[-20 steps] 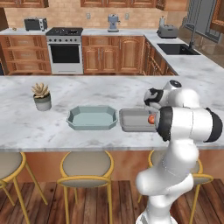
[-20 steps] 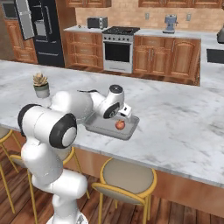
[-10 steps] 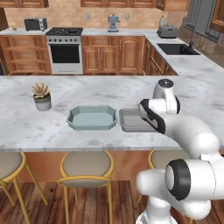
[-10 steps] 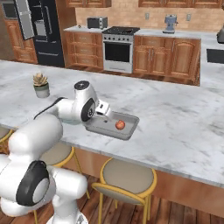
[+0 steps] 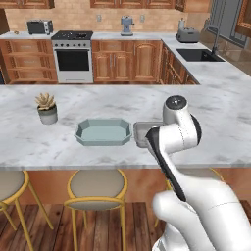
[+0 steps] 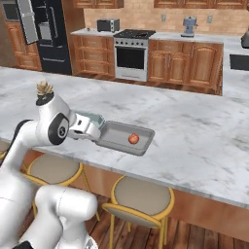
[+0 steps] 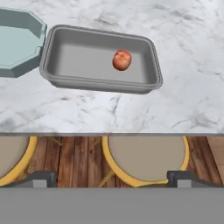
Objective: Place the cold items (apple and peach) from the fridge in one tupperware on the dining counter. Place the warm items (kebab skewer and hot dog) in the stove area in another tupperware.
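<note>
A round red fruit (image 7: 122, 60) lies in the greyish tupperware (image 7: 65, 65) on the dining counter (image 7: 192, 52); whether it is the apple or the peach I cannot tell. To the left of it stands the pale teal tupperware (image 7: 17, 43), with nothing in it. From the right base view, the fruit (image 6: 133, 139) sits in the grey tray (image 6: 114, 133). My gripper (image 6: 95, 134) hovers at that tray's near-left end, over the counter's edge. The gripper (image 7: 111, 180) is open, its fingertips (image 7: 41, 178) far apart with nothing between them. The stove (image 6: 132, 51) and the fridge (image 6: 51, 34) stand at the back wall.
A small potted plant (image 5: 46, 108) stands on the counter left of the teal tray (image 5: 104, 132). Yellow-framed stools (image 5: 95, 186) line the counter's near side. My own arm (image 5: 171, 142) covers most of the grey tray in the left base view. One fridge door (image 6: 28, 20) hangs open.
The hand has drawn back from over the grey tray toward the counter's near edge. The fruit has stayed in the tray. The jaws have stayed wide.
</note>
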